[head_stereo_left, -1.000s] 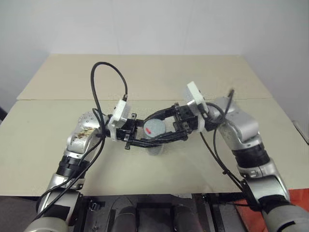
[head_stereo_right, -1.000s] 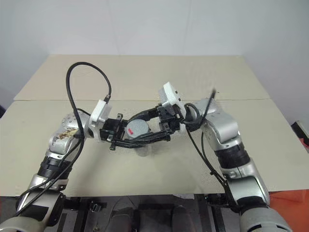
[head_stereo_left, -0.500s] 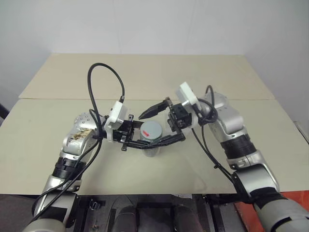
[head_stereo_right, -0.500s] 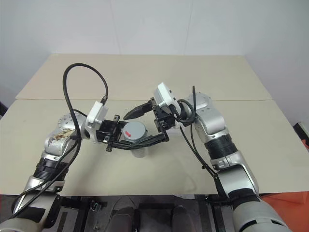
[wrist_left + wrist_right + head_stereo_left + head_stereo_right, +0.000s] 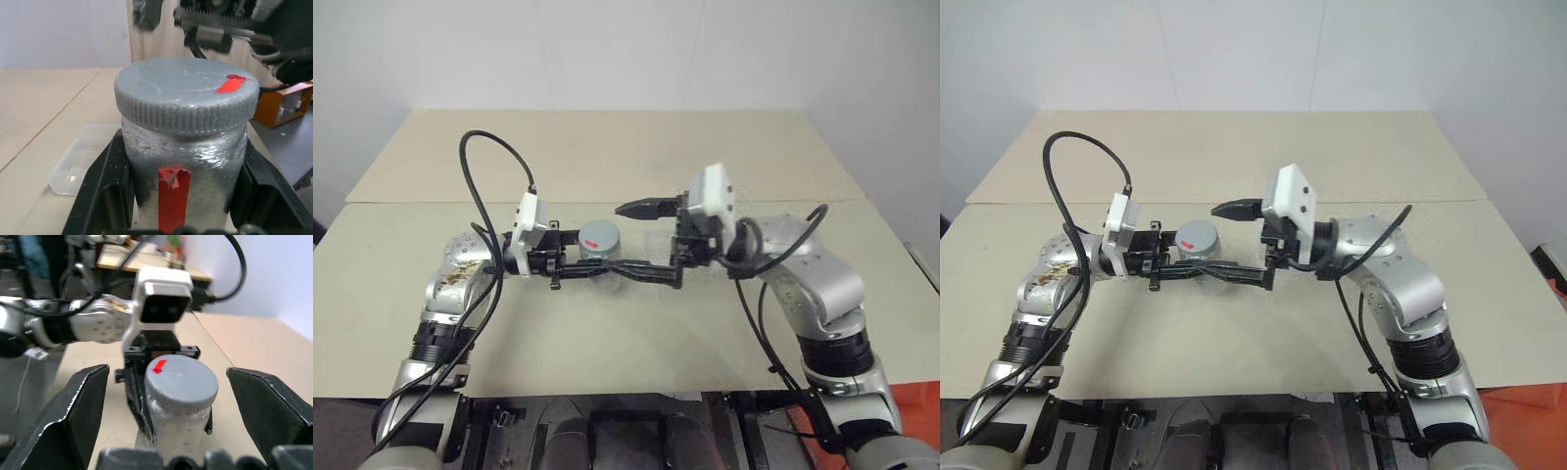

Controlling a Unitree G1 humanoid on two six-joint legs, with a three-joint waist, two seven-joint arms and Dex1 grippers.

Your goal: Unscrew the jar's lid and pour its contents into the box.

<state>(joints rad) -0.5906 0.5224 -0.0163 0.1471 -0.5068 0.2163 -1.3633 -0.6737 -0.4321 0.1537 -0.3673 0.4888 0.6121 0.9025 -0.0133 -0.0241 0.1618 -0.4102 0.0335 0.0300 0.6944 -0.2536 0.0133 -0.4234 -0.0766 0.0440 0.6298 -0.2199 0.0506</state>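
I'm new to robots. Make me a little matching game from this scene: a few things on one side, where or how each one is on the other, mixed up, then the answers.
Things:
1. lid
2. jar
3. right gripper
4. box

States:
A. open, one finger on each side of the lid, not touching it
B. lying on the table under the right gripper
C. clamped by its body in the left gripper, red stripe on its side
D. grey, on the jar, small red mark on top

Pairs: 1-D, 2-C, 3-A, 4-B
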